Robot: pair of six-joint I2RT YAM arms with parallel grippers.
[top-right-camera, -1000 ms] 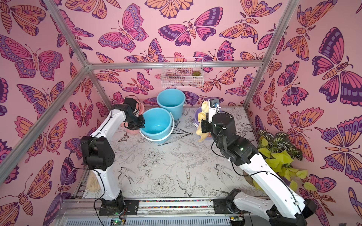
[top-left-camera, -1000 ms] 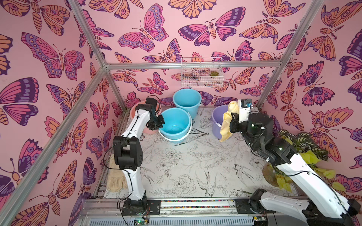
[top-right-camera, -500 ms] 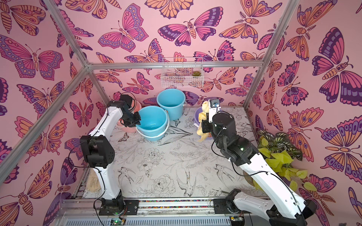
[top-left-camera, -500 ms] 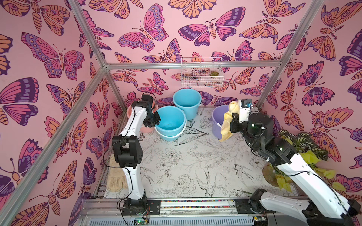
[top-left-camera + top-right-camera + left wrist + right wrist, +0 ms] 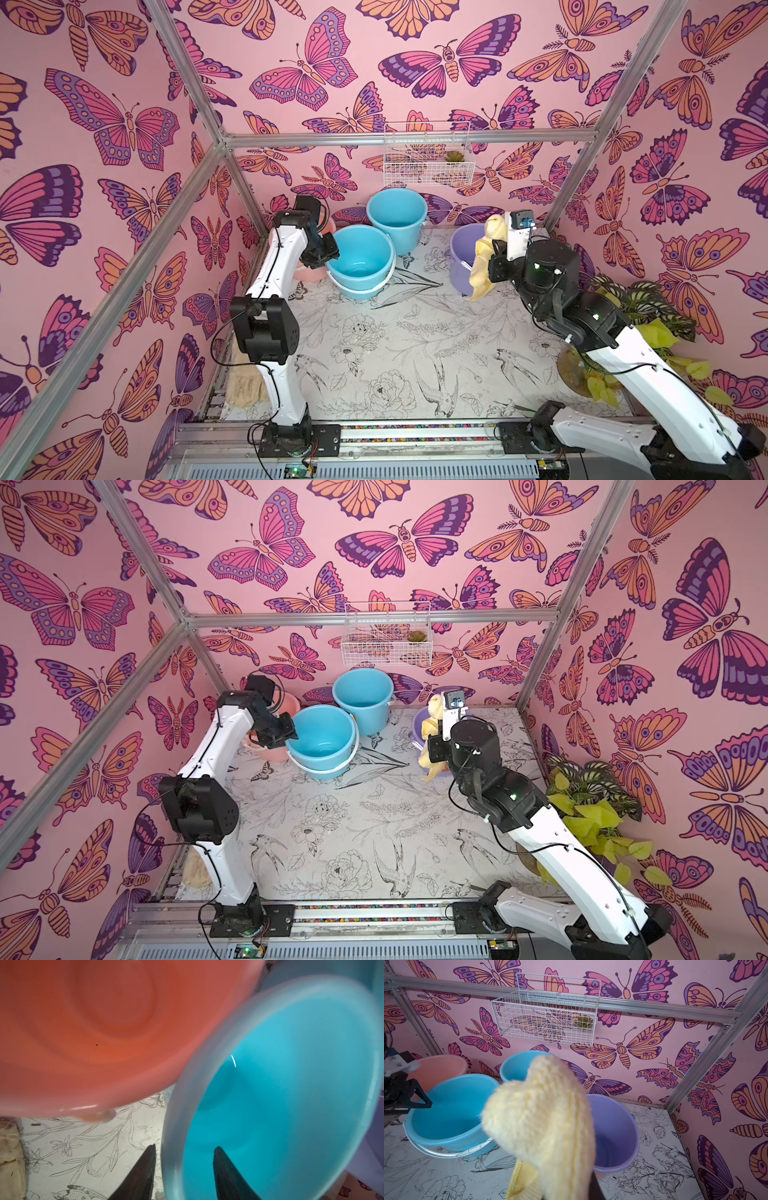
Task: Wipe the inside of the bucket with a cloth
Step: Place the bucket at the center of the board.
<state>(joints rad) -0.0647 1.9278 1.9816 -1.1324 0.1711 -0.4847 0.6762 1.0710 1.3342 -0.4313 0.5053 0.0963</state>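
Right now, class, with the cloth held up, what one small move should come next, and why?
Probably the right gripper should carry the cloth to just above the near blue bucket. The cloth hangs pinched in front of the purple bucket, inside nothing. The near blue bucket stands upright, with the left gripper open astride its rim.

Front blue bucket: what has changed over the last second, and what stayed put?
The left gripper drew the front blue bucket slightly toward the pink bucket, then opened. Its jaws now straddle the rim, one inside and one outside, without clamping it. The right gripper stayed raised, shut on the yellow cloth. The rear blue bucket and purple bucket did not move.
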